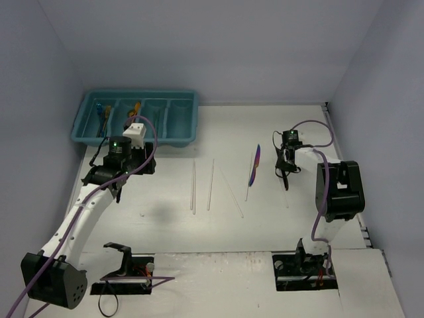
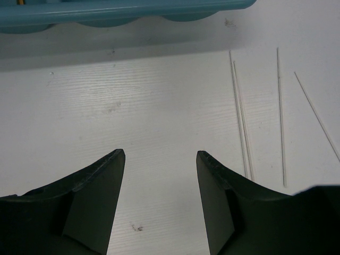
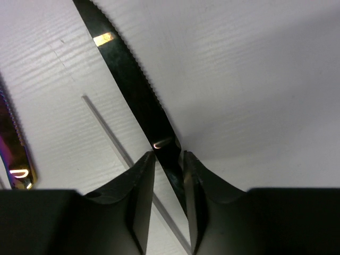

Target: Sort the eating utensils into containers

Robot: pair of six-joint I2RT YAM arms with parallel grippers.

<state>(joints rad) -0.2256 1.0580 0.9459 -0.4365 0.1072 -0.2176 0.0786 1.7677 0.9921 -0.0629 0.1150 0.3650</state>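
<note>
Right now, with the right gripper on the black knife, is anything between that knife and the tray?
The right gripper is closing on the black knife. Toward the tray, the purple knife and thin sticks lie flat and are likely passable if you lift. The left arm stands just before the tray's front.

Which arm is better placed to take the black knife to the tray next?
Right. Its jaws are closing on either side of the blade of the black knife. The left arm has its jaws open over bare table beside the teal tray, holding nothing, with only pale sticks nearby.
</note>
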